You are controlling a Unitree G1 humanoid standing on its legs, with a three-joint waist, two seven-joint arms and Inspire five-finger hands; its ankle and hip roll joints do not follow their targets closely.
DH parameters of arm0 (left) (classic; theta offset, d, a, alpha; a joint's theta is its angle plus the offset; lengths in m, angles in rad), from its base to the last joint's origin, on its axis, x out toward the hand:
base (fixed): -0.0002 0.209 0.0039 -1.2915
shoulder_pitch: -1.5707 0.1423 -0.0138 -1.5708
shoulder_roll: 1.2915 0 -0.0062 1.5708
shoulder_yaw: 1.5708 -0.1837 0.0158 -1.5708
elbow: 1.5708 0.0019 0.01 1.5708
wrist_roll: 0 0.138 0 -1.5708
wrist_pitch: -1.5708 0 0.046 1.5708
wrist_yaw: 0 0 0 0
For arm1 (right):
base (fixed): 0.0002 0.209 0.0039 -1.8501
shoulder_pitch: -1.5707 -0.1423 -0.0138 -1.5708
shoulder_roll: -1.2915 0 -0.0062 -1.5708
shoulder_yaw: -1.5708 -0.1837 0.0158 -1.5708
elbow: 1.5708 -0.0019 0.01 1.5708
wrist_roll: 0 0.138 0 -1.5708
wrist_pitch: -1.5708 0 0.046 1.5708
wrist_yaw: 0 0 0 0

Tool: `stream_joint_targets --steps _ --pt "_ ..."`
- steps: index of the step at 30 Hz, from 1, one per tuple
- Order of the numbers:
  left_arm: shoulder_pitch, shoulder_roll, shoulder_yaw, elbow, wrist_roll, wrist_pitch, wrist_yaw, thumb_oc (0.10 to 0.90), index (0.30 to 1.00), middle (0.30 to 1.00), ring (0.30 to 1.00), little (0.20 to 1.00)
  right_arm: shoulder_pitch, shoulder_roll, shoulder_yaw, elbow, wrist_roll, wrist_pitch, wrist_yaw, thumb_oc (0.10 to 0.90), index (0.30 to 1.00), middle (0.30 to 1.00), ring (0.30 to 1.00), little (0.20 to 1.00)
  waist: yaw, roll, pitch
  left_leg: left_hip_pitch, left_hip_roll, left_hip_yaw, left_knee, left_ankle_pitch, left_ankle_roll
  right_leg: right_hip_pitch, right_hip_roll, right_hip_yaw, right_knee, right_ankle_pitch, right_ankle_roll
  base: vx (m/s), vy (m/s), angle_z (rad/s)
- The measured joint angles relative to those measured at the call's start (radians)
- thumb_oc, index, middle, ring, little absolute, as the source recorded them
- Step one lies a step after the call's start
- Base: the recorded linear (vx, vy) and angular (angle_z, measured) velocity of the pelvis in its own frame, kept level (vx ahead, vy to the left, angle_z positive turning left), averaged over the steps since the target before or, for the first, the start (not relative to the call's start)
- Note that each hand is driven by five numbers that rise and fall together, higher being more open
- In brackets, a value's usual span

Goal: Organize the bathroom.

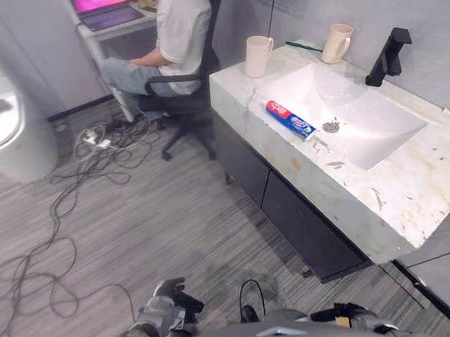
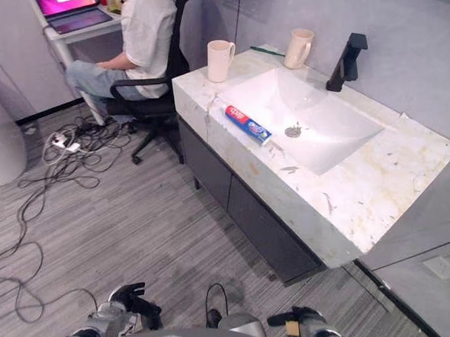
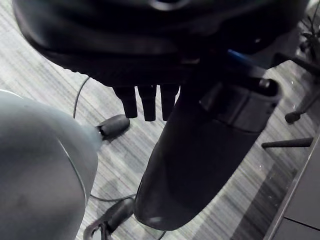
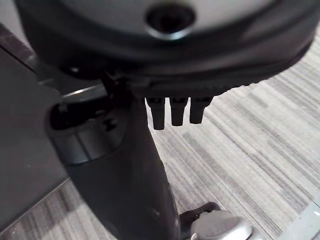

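A red, white and blue toothpaste tube (image 1: 290, 119) lies on the marble counter (image 1: 410, 195), on the front rim of the white sink (image 1: 375, 129). Two cream mugs stand at the back: one (image 1: 259, 56) on the counter's far left corner, the other (image 1: 336, 43) beside the black faucet (image 1: 387, 55). A green toothbrush (image 1: 303, 47) lies between them. My left hand (image 1: 170, 300) hangs low over the floor, well short of the counter, its fingers (image 3: 147, 104) relaxed and holding nothing. My right hand (image 1: 348, 314) hangs low near the cabinet, its fingers (image 4: 172, 112) straight and empty.
A dark cabinet (image 1: 289, 210) runs under the counter. A person (image 1: 175, 34) sits on a black office chair (image 1: 183, 114) at a desk with a laptop (image 1: 108, 11), just left of the counter. Cables (image 1: 73, 185) sprawl over the grey floor. A white rounded fixture (image 1: 4, 125) stands far left.
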Motion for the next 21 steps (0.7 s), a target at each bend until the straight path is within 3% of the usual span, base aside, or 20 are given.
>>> stream_joint_targets --steps 1,3,5,7,10,12,14,16,17,18,19,21 --pt "-0.002 0.013 0.0 0.001 0.0 -0.001 0.0 0.8 0.9 0.9 0.9 0.9 0.021 0.009 -0.006 -0.005 0.004 0.001 -0.002 0.8 0.9 0.9 0.9 0.9 -0.004 -0.016 0.006 0.032 -0.038 0.03 -0.016 -0.018 0.033 -0.02 -0.034 -0.011 0.066 -0.037 0.024 0.2 0.333 -0.31" --pt "-0.003 0.02 0.0 0.002 0.001 0.0 0.0 0.8 0.9 0.9 0.9 0.9 0.041 0.018 -0.018 -0.004 0.015 0.004 -0.003 0.8 0.9 0.9 0.9 0.9 -0.018 -0.011 0.011 0.06 -0.072 0.043 -0.021 -0.038 0.061 -0.021 -0.067 -0.025 0.116 -0.052 0.041 0.2 0.342 -0.14" --pt "-0.008 0.031 -0.002 0.003 0.005 0.001 0.002 0.8 0.9 0.9 0.9 0.9 0.047 0.034 -0.037 -0.006 0.029 0.004 -0.006 0.8 0.9 0.9 0.9 0.9 -0.024 0.021 0.034 0.096 -0.081 0.068 -0.021 -0.062 0.088 -0.064 -0.073 -0.038 0.243 -0.06 0.062 0.16 0.288 -0.35" --pt "-0.008 0.042 -0.006 0.008 0.006 0.004 0.002 0.8 0.9 0.9 0.9 0.9 0.047 0.044 -0.04 -0.029 0.027 -0.004 0.009 0.8 0.9 0.9 0.9 0.9 -0.027 0.061 0.054 0.128 -0.087 0.124 -0.021 -0.097 0.129 -0.195 -0.096 -0.095 0.484 -0.064 0.106 0.15 0.224 -0.62" --pt "0.006 0.056 0.001 0.027 0.004 0.007 0.012 0.8 0.9 0.9 0.9 0.9 0.034 0.044 -0.052 -0.039 0.019 -0.019 0.029 0.8 0.9 0.9 0.9 0.9 -0.022 0.068 0.056 0.15 -0.098 0.229 -0.021 -0.131 0.151 -0.351 -0.172 -0.183 0.606 -0.048 0.138 0.18 0.129 -0.96" --pt "0.031 0.073 0.02 0.032 0.003 0.006 0.02 0.8 0.9 0.9 0.9 0.9 0.021 0.048 -0.05 -0.045 0.013 -0.017 0.041 0.8 0.9 0.9 0.9 0.9 -0.02 0.052 0.054 0.175 -0.099 0.291 -0.021 -0.154 0.137 -0.39 -0.188 -0.234 0.561 -0.055 0.152 0.16 0.051 -1.1" --pt "0.067 0.084 0.022 0.032 0.003 0.0 0.025 0.8 0.9 0.9 0.9 0.9 0.031 0.058 -0.039 -0.045 -0.018 -0.016 0.045 0.8 0.9 0.9 0.9 0.9 -0.02 0.018 0.034 0.197 -0.101 0.371 -0.021 -0.183 0.109 -0.387 -0.19 -0.355 0.394 -0.058 0.156 0.15 0.041 -1.08" --pt "0.079 0.093 0.03 0.034 0.004 0.0 0.039 0.8 0.9 0.9 0.9 0.9 0.058 0.083 -0.038 -0.052 -0.016 -0.023 0.05 0.8 0.9 0.9 0.9 0.9 -0.023 -0.03 0.012 0.209 -0.112 0.395 -0.021 -0.207 0.09 -0.383 -0.176 -0.484 0.284 -0.056 0.151 0.14 0.039 -0.71" --pt "0.077 0.095 0.03 0.033 0.005 -0.001 0.039 0.8 0.9 0.9 0.9 0.9 0.071 0.087 -0.038 -0.05 -0.016 -0.021 0.054 0.8 0.9 0.9 0.9 0.9 -0.03 -0.05 0.001 0.211 -0.119 0.395 -0.021 -0.208 0.089 -0.373 -0.174 -0.499 0.252 -0.047 0.141 0.08 0.028 0.0" --pt "0.064 0.081 0.028 0.028 0.008 -0.004 0.039 0.8 0.9 0.9 0.9 0.9 0.098 0.085 -0.039 -0.042 -0.011 -0.02 0.054 0.8 0.9 0.9 0.9 0.9 -0.038 -0.069 -0.009 0.223 -0.116 0.371 -0.02 -0.216 0.076 -0.339 -0.15 -0.463 0.218 0.036 0.107 0.07 0.025 0.31" --pt "0.059 0.072 0.024 0.024 0.011 -0.006 0.037 0.8 0.9 0.9 0.9 0.9 0.111 0.082 -0.039 -0.034 -0.006 -0.021 0.052 0.8 0.9 0.9 0.9 0.9 -0.047 -0.063 -0.009 0.231 -0.105 0.348 -0.018 -0.219 0.072 -0.318 -0.126 -0.431 0.207 0.047 0.1 0.1 0.023 0.6" --pt "0.051 0.052 0.011 0.011 0.016 -0.034 0.035 0.8 0.9 0.9 0.9 0.9 0.146 0.07 -0.041 -0.021 0.003 -0.027 0.042 0.8 0.9 0.9 0.9 0.9 -0.042 -0.037 -0.023 0.235 -0.067 0.298 0.051 -0.232 0.043 -0.267 -0.083 -0.428 0.166 0.042 0.031 0.16 0.03 0.21"
